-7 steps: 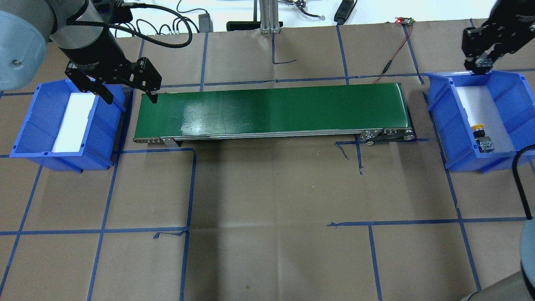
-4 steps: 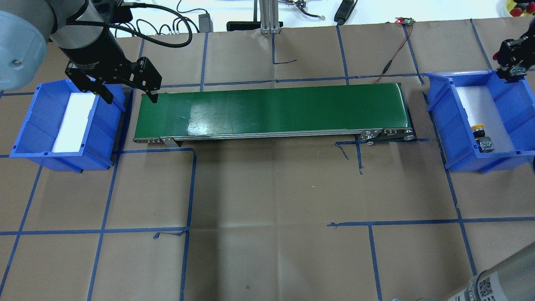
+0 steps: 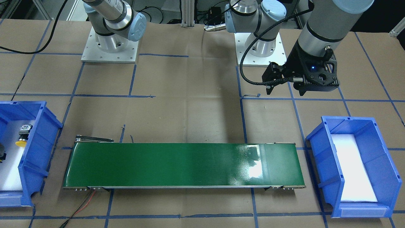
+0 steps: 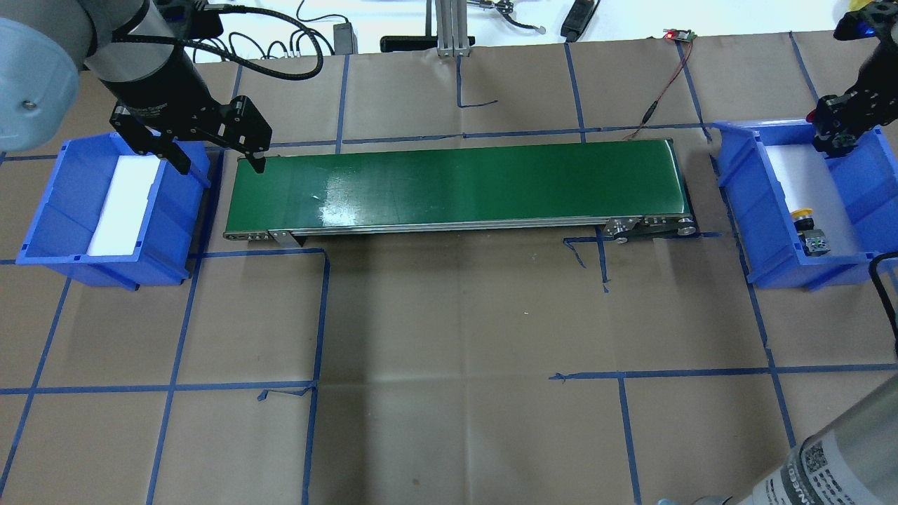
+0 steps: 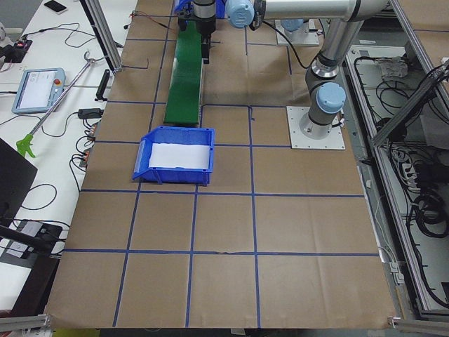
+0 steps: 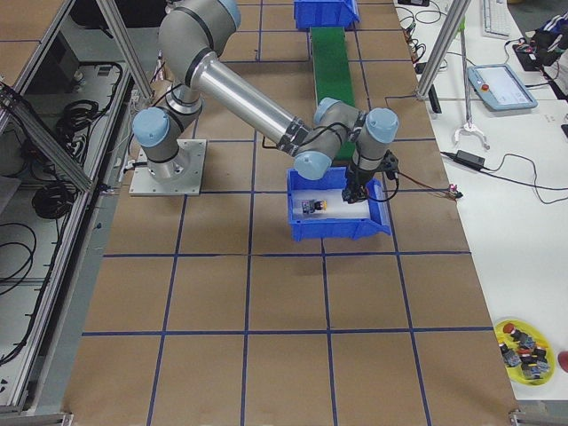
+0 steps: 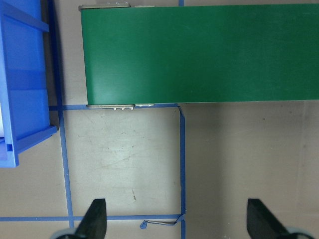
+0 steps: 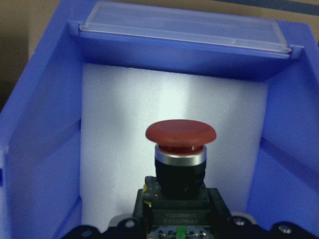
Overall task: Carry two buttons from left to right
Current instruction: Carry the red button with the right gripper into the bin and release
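Overhead, the right gripper [image 4: 835, 140] has drifted inward from the outer rim of the right bin [image 4: 744, 203], at the upper right of the frame. The yellow button [image 4: 802, 214] already lies in that bin and the left bin [image 4: 42, 210] shows only foam, so the last drop looks close.

Only the right wrist view shows the red button [image 8: 180, 149] clamped in those fingers above white foam.

In the left wrist view the left gripper [image 7: 177, 209] is spread wide and empty, below the conveyor [image 7: 199, 50].

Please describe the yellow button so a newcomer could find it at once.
Find the blue bin at the green belt's right end. The yellow button lies on its white liner near the robot-side wall. The red button, its only neighbour, is in the right gripper.
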Controlling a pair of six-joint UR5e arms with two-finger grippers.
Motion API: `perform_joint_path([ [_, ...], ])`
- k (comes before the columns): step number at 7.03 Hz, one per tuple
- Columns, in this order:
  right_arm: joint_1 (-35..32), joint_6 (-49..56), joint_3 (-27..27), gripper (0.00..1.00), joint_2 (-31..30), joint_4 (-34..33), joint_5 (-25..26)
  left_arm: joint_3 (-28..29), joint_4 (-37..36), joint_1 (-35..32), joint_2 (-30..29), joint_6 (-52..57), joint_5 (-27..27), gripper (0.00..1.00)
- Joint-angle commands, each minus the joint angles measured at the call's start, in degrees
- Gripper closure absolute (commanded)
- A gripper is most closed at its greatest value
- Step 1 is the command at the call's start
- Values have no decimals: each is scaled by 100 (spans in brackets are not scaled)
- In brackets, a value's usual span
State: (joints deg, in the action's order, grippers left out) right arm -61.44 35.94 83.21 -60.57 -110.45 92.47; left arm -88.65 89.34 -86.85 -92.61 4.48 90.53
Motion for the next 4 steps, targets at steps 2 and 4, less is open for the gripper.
perform_joint_path([
  [2, 0, -9, 283, 96, 203, -196, 16, -3, 4, -7, -2, 0, 0, 0],
  [4, 0, -26, 328, 93, 238, -196, 43, -3, 4, 1, -2, 0, 0, 0],
])
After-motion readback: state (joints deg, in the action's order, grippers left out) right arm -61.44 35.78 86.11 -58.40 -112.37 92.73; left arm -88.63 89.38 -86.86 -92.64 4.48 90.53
